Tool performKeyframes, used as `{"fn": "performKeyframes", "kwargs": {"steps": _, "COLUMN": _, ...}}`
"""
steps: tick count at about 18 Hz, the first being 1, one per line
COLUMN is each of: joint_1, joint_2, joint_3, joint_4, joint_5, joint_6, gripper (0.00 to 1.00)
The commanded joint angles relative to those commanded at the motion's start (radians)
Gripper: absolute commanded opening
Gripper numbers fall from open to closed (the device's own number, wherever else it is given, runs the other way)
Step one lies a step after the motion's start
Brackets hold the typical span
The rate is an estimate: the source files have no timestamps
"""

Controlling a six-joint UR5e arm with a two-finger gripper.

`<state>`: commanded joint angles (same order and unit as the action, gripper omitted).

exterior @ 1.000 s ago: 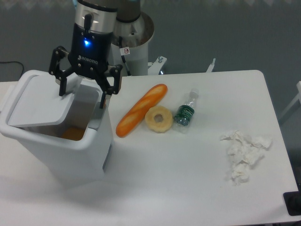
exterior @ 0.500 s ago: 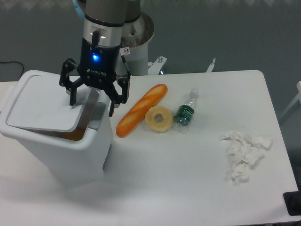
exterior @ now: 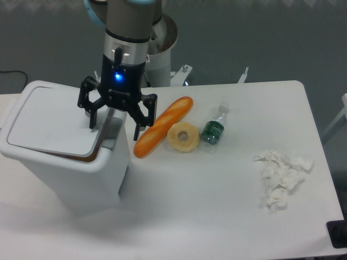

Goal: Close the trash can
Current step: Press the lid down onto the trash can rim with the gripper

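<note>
The large white trash can (exterior: pixel 70 173) stands at the left of the table. Its flat white lid (exterior: pixel 49 120) lies nearly level over the opening, with a narrow gap left along its front edge where something orange shows inside. My gripper (exterior: pixel 114 127) hangs over the can's right rim, open and empty. Its left finger (exterior: pixel 92 120) is at the lid's right edge and its right finger (exterior: pixel 137 131) is outside the can.
A baguette (exterior: pixel 162 126), a bagel-like ring (exterior: pixel 182 136) and a small plastic bottle (exterior: pixel 213 129) lie right of the can. Crumpled white tissues (exterior: pixel 282 176) lie at the right. A black object (exterior: pixel 337 234) is at the table's front right corner.
The gripper has moved right and down along the can's rim. The lid has swung down from tilted to almost flat over the opening.
</note>
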<state>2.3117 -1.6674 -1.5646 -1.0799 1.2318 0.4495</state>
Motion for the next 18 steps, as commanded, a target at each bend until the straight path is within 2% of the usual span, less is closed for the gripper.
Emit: {"fn": "performKeyframes", "kwargs": {"steps": 18, "joint_1": 0.000, "joint_2": -0.028, "joint_3": -0.008, "joint_4": 0.000, "joint_5": 0.002, "joint_6": 0.017, "gripper": 1.00}}
